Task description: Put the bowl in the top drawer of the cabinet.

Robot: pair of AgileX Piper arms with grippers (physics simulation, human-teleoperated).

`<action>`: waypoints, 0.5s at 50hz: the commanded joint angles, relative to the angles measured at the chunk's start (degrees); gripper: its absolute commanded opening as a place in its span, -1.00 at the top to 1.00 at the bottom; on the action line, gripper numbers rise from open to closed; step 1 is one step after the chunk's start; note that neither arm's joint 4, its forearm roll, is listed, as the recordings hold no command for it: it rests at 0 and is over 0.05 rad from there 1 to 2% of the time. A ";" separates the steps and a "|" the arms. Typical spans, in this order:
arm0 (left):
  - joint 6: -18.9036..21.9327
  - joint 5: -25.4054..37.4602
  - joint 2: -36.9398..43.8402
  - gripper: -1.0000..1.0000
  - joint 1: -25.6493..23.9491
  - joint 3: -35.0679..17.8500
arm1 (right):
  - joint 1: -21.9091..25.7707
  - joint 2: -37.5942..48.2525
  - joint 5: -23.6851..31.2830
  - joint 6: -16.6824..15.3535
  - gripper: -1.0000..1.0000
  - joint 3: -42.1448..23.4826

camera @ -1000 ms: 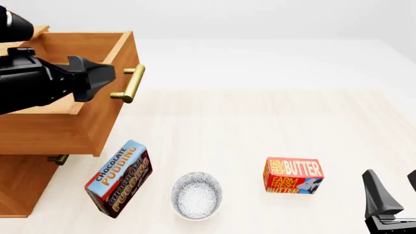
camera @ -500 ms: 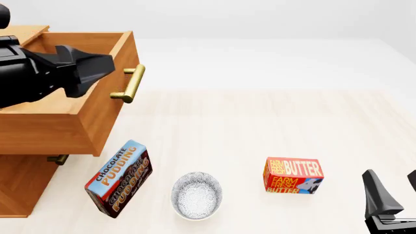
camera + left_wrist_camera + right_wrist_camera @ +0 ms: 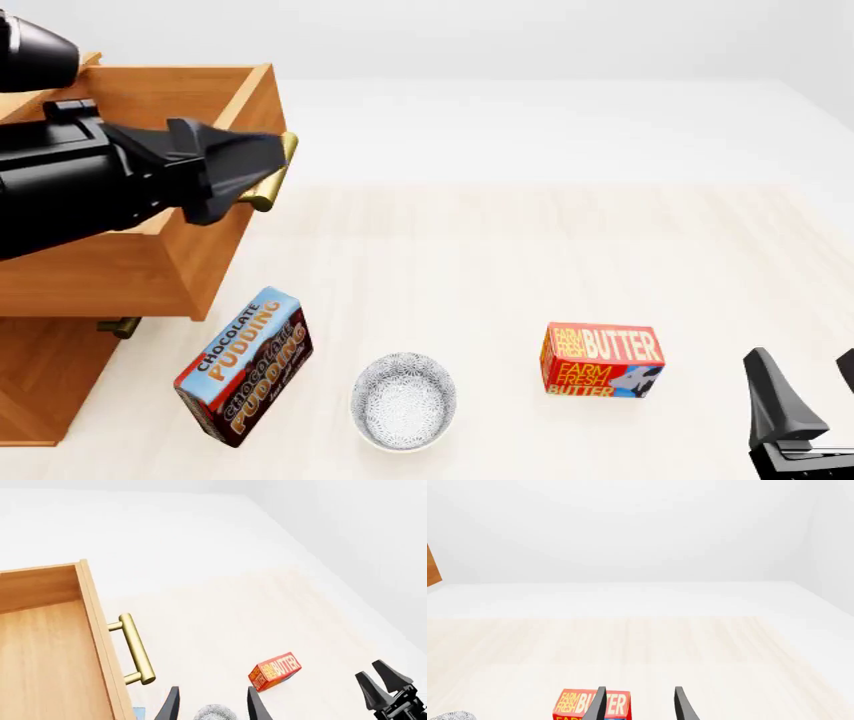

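The bowl (image 3: 403,400), white with a fine dark pattern, sits upright on the table near the front edge. It also shows in the left wrist view as the bowl (image 3: 215,713) and at the edge of the right wrist view as the bowl (image 3: 454,716). The top drawer (image 3: 174,260) of the cabinet (image 3: 40,385) stands pulled out, and what shows of its inside (image 3: 47,650) is bare. My left gripper (image 3: 251,165) hangs open over the drawer's front, partly covering the brass handle (image 3: 137,647). My right gripper (image 3: 807,390) is open and empty at the front right, well right of the bowl.
A chocolate pudding box (image 3: 247,365) stands tilted just left of the bowl, below the drawer front. A red butter box (image 3: 601,360) stands between the bowl and my right gripper. The lower drawer's handle (image 3: 120,326) peeks out under the open drawer.
My left gripper has swung right, from above the drawer's inside to over its front edge and handle. Bowl, boxes and right arm have not moved.
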 commanded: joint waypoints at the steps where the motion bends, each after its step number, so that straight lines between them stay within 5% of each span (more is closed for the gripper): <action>1: -1.47 -2.20 0.63 -1.00 -2.30 1.47 | -0.01 0.00 0.00 0.00 -1.00 0.00; 25: -2.22 -5.46 5.43 -1.00 -5.35 3.14 | 0.01 0.01 0.00 0.00 -1.00 0.00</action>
